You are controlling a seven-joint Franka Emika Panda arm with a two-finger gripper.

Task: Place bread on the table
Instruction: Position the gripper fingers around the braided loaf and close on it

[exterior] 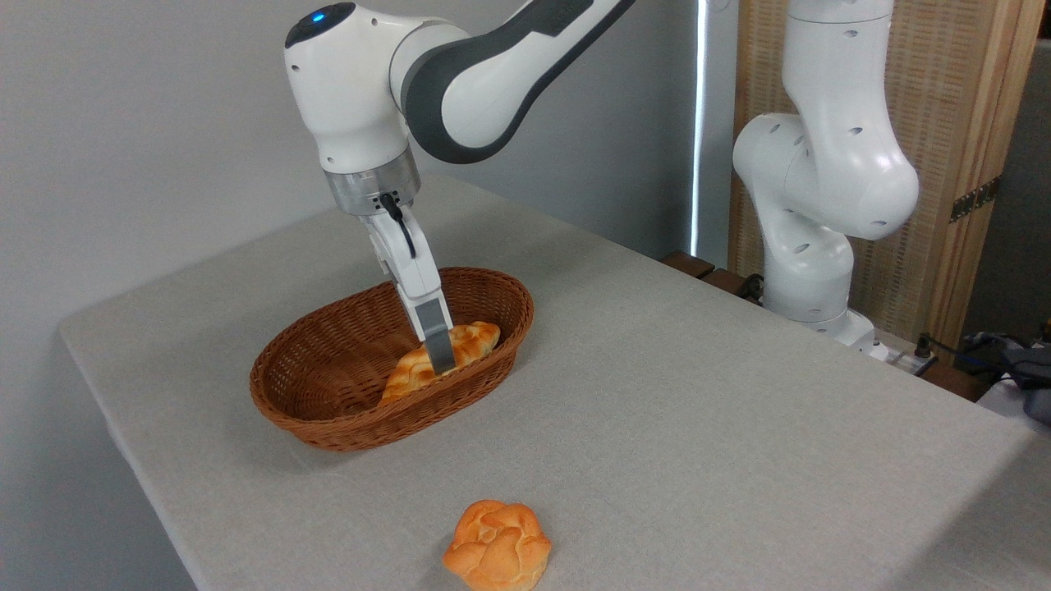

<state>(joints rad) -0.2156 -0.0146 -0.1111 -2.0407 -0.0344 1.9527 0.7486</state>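
gripper (442, 355) tilted into basket (328, 410), on bread (472, 338)

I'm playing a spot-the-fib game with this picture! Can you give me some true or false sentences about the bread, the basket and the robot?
1. The long golden-orange braided loaf lies inside the brown oval wicker basket. True.
2. The small round knotted orange bun sits in the basket too. False: it sits on the light grey cloth-covered table, in front of the basket.
3. The robot's pincer reaches down onto the loaf. True.
4. The basket is tipped on its side. False: it stands upright.
5. The pincer touches the bun. False: they are far apart.
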